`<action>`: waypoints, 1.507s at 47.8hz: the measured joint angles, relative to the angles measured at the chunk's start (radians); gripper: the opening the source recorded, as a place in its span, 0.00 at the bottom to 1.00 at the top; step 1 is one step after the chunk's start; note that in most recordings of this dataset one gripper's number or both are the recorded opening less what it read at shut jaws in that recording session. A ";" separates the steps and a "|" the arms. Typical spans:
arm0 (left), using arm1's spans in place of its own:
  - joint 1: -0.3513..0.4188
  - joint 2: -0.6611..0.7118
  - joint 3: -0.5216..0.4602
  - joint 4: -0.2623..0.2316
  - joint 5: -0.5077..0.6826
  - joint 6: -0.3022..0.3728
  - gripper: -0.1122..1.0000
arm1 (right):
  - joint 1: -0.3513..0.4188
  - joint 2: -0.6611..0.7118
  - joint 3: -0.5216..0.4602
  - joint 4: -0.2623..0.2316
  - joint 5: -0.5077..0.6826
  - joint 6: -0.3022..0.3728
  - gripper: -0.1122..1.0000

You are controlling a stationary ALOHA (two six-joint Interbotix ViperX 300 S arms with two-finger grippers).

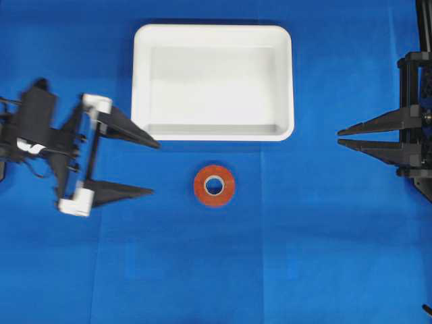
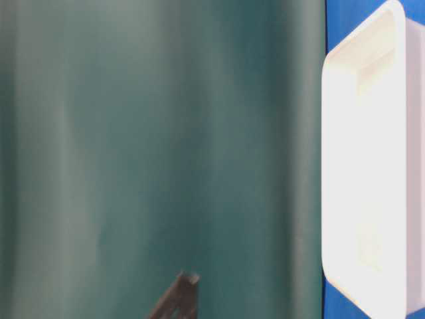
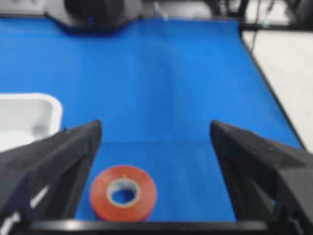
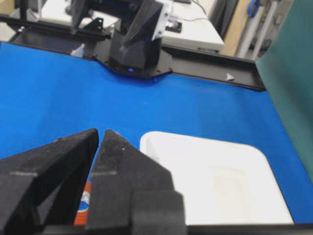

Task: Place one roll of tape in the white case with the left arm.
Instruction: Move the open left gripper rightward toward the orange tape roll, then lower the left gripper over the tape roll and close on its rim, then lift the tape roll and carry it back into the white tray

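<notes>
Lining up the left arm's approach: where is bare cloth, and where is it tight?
Bare blue cloth lies between the left pincer and the roll of tape, between the tape and the right pincer, and along the whole near edge. It is tight where the left pincer's upper finger tip nearly meets the white case corner. The case floor is bare.

white case [image 1: 212,131]: smooth glossy plastic. roll of tape [image 1: 214,186]: satin orange-red film, pale matt core. counter [image 1: 216,270]: matt blue cloth, faint fold creases below the tape. left claw [image 1: 138,167] fingers [image 3: 63,161]: matt black, grainy finish.
</notes>
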 measured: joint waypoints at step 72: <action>-0.028 0.712 -0.523 0.000 0.538 -0.080 0.84 | 0.000 0.054 0.000 0.002 0.060 0.006 0.00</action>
